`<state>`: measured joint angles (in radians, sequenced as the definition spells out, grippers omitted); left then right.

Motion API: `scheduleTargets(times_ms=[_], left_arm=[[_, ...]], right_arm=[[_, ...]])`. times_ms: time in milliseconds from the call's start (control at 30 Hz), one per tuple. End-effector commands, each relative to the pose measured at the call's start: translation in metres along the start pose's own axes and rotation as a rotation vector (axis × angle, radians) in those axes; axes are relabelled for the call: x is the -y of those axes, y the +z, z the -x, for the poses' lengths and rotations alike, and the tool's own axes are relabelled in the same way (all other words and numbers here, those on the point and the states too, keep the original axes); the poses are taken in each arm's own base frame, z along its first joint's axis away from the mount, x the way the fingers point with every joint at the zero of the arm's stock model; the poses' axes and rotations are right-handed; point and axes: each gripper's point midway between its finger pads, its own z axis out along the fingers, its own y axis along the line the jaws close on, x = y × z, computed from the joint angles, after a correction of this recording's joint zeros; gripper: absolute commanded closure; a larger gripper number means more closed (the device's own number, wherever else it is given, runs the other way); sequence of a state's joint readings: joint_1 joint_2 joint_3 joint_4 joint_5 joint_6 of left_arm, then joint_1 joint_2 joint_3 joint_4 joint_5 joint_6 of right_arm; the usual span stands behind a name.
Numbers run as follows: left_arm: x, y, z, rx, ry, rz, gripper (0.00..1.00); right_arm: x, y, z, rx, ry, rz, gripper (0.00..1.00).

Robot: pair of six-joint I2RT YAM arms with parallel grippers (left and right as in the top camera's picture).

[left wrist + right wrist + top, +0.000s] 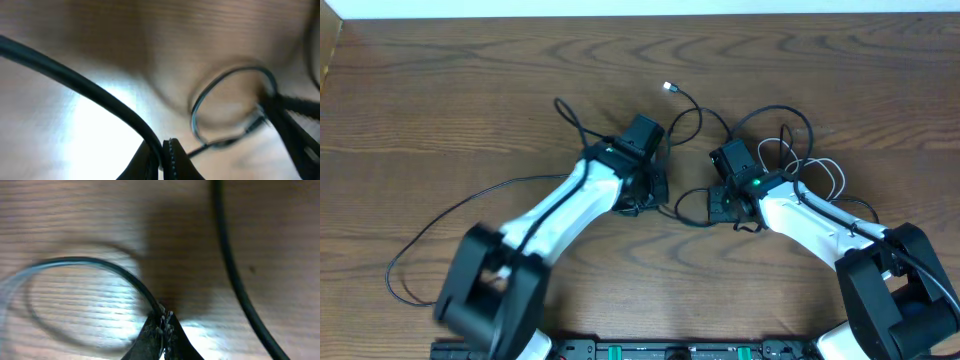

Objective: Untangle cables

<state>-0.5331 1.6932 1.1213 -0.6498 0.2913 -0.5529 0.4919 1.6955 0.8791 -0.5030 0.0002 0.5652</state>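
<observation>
The left gripper (161, 155) is clenching a black cable (75, 82); the right gripper (162, 327) is pinching a black strand (100, 264). Both are lying looped mid-surface (470, 80), the white cable (835, 172) just right of them. Pulling apart low down should be loosening loops, not tightening them.

**Left arm** (560, 205): white link with black joints. It runs from the lower left of the overhead frame diagonally up to the centre, and the wrist is bent down toward the tabletop.

**Left hand** (645, 195): just left of frame centre, low over the tabletop. In the wrist view its fingers (176, 161) are pressed together, pinching a black cable (90, 90).

**Right arm** (810, 215): same build. It reaches from the lower right corner up-left toward the centre.

**Right hand** (725, 205): just right of centre, near the left hand but apart from it. Its fingers (150, 340) are closed tip to tip on a black cable (125, 275).
</observation>
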Motion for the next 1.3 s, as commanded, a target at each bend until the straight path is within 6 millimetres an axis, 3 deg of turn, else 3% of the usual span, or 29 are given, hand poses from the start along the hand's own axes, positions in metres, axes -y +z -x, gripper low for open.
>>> scheduleTargets(times_ms=[0,133,267,400,533,733,900,967,1033,1167,1267], left_arm=[[-0.005,-0.046,0.005,0.128,0.04,0.034,0.93],[-0.021,-0.095,0.007,0.279,0.042,0.111,0.93],[-0.016,-0.137,0.006,0.402,0.051,0.06,0.93],[-0.013,-0.162,0.003,0.472,0.059,0.019,0.92],[-0.03,-0.175,0.005,0.537,0.01,0.087,0.92],[-0.064,-0.174,0.005,0.526,-0.102,0.202,0.93],[-0.073,-0.163,0.003,0.47,-0.116,0.242,0.83],[-0.069,-0.156,0.003,0.444,-0.112,0.224,0.83],[-0.058,-0.149,0.005,0.419,-0.105,0.172,0.92],[-0.015,-0.132,0.01,0.345,-0.024,-0.03,0.92],[-0.01,-0.125,0.014,0.333,0.01,-0.042,0.76]], right_arm=[[0.02,-0.001,0.002,0.033,0.149,-0.105,0.99],[0.019,-0.008,0.005,0.046,0.157,-0.098,0.99],[0.01,-0.017,0.007,0.052,0.159,-0.048,0.99],[0.002,-0.023,0.007,0.047,0.158,0.002,0.99],[-0.004,-0.034,0.01,0.068,0.159,0.037,0.99],[-0.019,-0.071,0.023,0.152,0.15,0.148,0.98],[-0.024,-0.095,0.027,0.204,0.146,0.199,0.85],[-0.026,-0.096,0.025,0.198,0.143,0.207,0.86],[-0.03,-0.095,0.022,0.177,0.14,0.227,0.89],[-0.036,-0.092,0.017,0.142,0.134,0.26,0.91],[-0.037,-0.091,0.011,0.112,0.132,0.266,0.75]])
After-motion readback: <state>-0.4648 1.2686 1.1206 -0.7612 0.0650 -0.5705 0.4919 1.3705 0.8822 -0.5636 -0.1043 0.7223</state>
